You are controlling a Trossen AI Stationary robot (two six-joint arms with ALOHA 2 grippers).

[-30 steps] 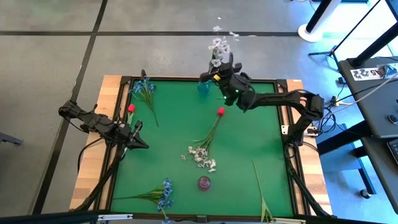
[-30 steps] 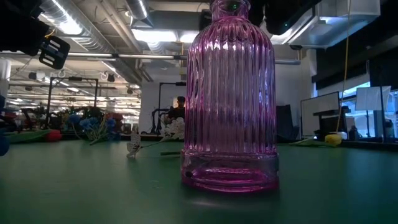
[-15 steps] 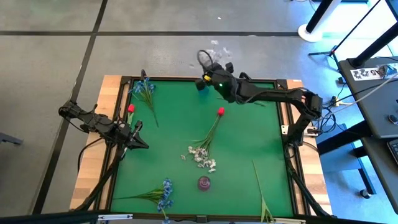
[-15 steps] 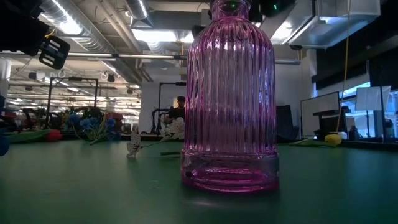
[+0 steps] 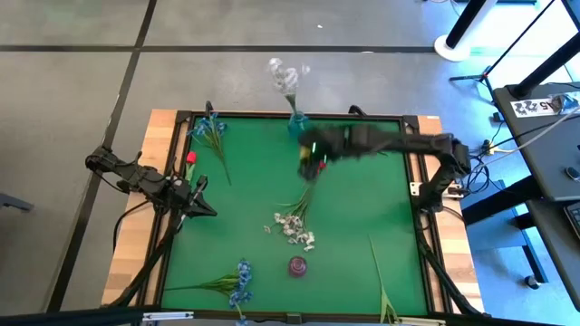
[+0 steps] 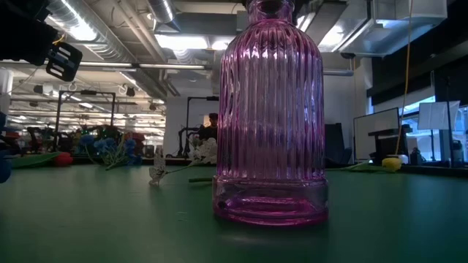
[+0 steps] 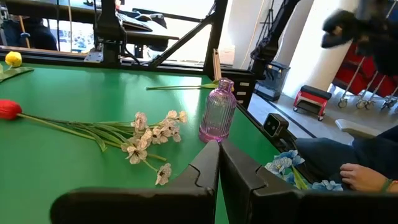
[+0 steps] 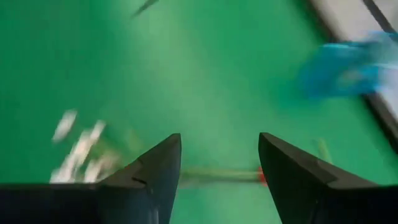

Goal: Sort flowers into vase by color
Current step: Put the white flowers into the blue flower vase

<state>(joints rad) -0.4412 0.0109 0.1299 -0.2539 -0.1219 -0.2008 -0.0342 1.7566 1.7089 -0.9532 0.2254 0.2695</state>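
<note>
A small blue vase (image 5: 296,125) stands at the table's far edge and holds a white sprig (image 5: 283,74) that sticks up out of it. My right gripper (image 5: 308,158) hangs open over the green table just near-side of that vase, above a red bud (image 5: 320,166) whose stem runs toward a heap of white sprigs (image 5: 292,226). In the right wrist view its fingers (image 8: 155,168) stand apart with the red bud's stem and the bud's edge showing between them. A purple ribbed vase (image 5: 297,265) stands near the front edge. My left gripper (image 7: 217,155) is shut at the table's left side.
Blue flowers lie at the far left corner (image 5: 210,127) and at the near left (image 5: 237,282). Another red bud (image 5: 190,158) lies by the left arm. A long green stem (image 5: 379,267) lies at the near right. A person's hand (image 7: 357,177) shows beyond the near edge.
My right gripper has let go of the white sprig, which now stands in the blue vase. The gripper has come down and swung quickly from above that vase toward the near edge, over the red bud.
</note>
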